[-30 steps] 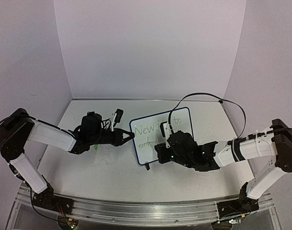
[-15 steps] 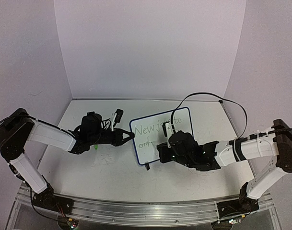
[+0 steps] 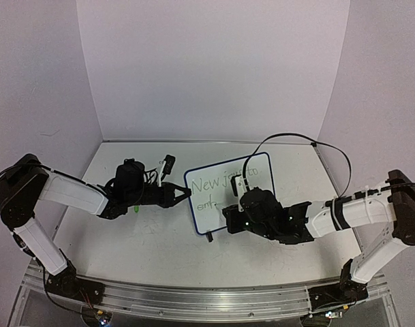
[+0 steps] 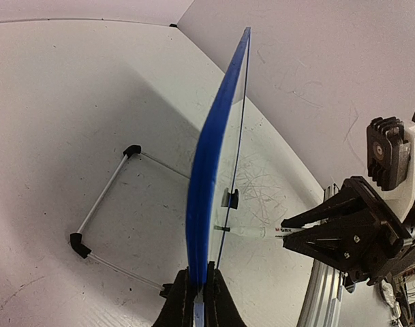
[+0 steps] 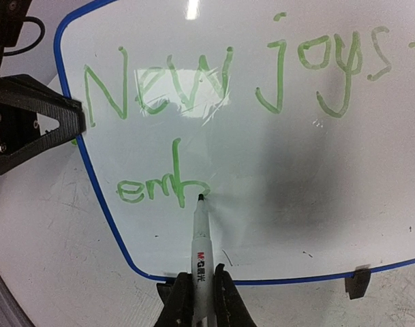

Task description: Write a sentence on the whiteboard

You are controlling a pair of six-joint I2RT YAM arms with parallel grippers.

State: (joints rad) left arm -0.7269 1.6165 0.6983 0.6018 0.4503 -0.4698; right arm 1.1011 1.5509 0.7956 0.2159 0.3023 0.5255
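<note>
Two end effectors on one small whiteboard

Left first: left end effector [image 3: 185,193] clamped on the left edge of the small rectangular whiteboard [image 3: 203,216] with a dark blue rim and rounded corners, fingers pinching the rim from both sides in the left wrist view. Standing tilted near the middle of the scuffed white bench [image 3: 146,238], with a thin wire stand [image 4: 103,197] with small black feet behind it. Across the white face, thin green handwritten sentence [image 5: 227,78]: "New joys" on the upper line, with "to" legible at its right end in the top view, and "emb" on the lower line, under "New". Just right of the "b", black tip of a slim white marker pen [image 5: 200,238] touching the board. Further right: right end effector [image 5: 199,291] closed tight on the marker pen's barrel, below the board's lower rim in the right wrist view. Faint grey scribbles [image 4: 258,187] on the bench beside the board.
</note>
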